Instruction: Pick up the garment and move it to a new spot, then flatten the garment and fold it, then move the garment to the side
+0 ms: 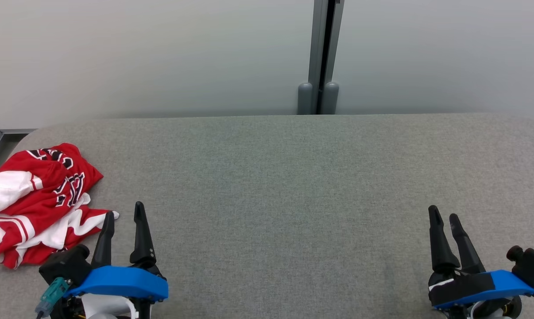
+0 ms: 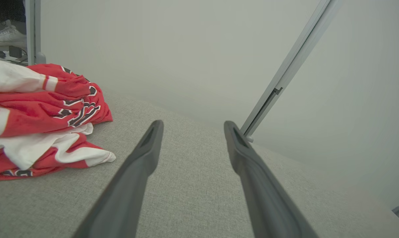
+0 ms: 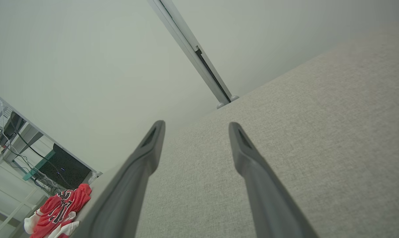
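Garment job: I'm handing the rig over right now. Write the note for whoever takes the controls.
Left gripper: open, holding nothing, low over the table, just right of the garment.
Right gripper: open, holding nothing, at the table's right side, far from the garment.
Garment: red and white jersey, crumpled in a heap at the table's left edge. The left wrist view shows it apart from the fingers.
Done: nothing yet, the garment has not been gripped.
Left: pick it up and move it to a new spot, flatten it, fold it, then move it to the side. The left arm looks best placed to start.

Soft even light, sharp pics
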Motion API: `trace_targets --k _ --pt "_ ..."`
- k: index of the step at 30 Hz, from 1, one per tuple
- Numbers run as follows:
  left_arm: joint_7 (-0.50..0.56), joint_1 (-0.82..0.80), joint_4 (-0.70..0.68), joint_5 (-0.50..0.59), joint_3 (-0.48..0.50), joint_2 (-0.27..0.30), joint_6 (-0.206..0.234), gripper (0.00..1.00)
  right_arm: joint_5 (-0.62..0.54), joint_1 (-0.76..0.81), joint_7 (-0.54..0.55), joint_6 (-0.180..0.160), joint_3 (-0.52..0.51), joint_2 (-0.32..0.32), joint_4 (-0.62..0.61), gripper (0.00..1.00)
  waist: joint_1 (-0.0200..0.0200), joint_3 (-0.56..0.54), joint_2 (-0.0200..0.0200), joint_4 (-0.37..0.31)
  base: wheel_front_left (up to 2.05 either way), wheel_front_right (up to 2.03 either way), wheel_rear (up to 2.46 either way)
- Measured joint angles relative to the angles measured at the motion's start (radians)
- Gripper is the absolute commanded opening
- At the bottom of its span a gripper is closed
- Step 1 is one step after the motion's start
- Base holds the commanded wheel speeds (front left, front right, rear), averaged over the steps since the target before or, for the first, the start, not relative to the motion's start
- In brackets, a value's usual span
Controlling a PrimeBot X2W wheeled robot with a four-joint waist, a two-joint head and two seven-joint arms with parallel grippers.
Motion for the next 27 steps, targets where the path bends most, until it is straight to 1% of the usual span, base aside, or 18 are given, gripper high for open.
trace_targets --k 27 --pt "-0.064 -0.010 0.008 0.249 -0.049 0.015 0.042 1.00 -0.247 0.007 -0.063 0.001 0.019 -0.001 0.000 1.00 0.0000 0.001 0.0000 0.014 0.00 0.00 0.00"
